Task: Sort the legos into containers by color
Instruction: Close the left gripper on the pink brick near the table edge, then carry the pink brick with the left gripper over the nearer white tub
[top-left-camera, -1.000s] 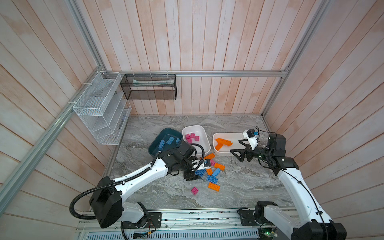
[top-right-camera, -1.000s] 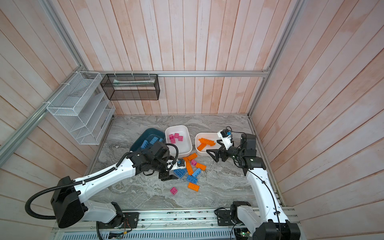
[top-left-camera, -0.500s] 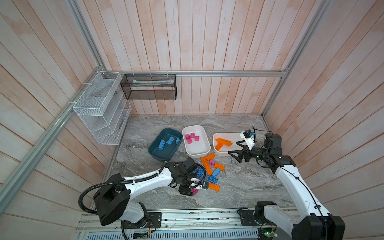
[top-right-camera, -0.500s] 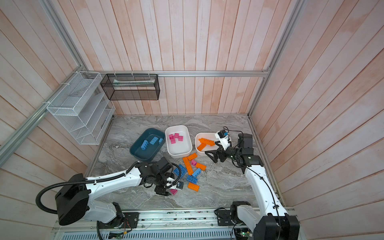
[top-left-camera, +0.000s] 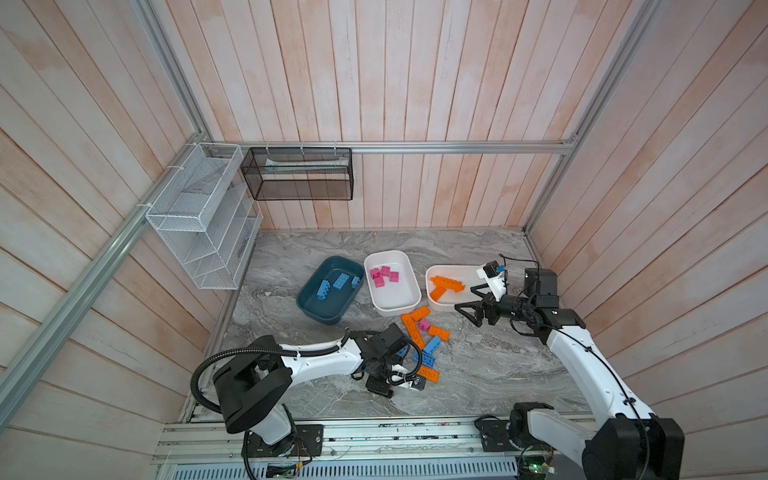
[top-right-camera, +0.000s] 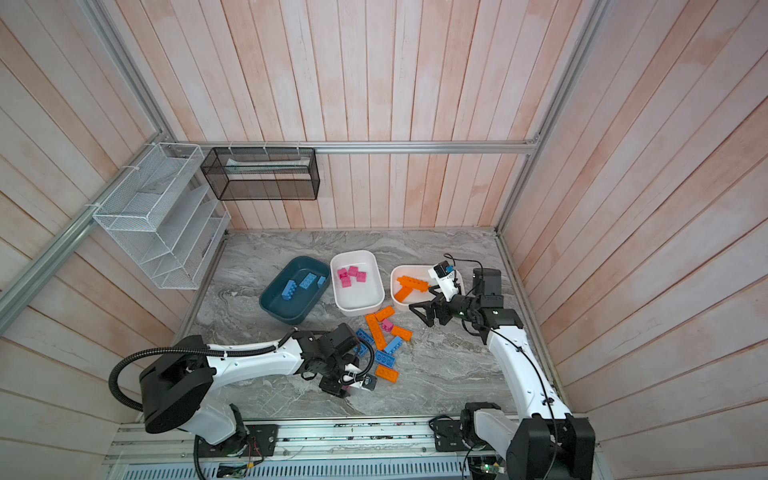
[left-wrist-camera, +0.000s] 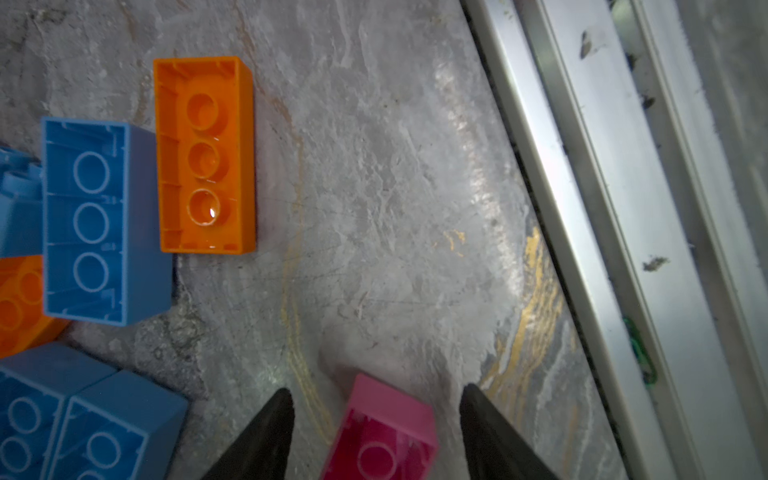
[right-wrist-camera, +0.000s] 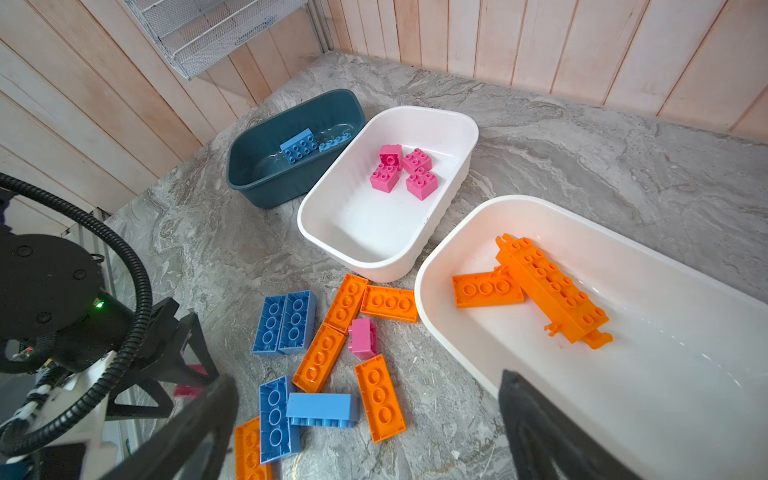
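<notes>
Marble tabletop | pink brick lying tipped on its side, well apart from pink tub | left gripper straddling brick, jaws spread, gaps showing both sides | right gripper hovering near tub of orange bricks, jaws gaping, empty, farther from brick

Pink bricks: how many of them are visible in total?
6. Four pink bricks in the middle white tub, one in the loose pile, one inside the open left tool. Others may be hidden.

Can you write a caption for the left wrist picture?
Open left hand around a pink brick, not yet gripping it.
</notes>
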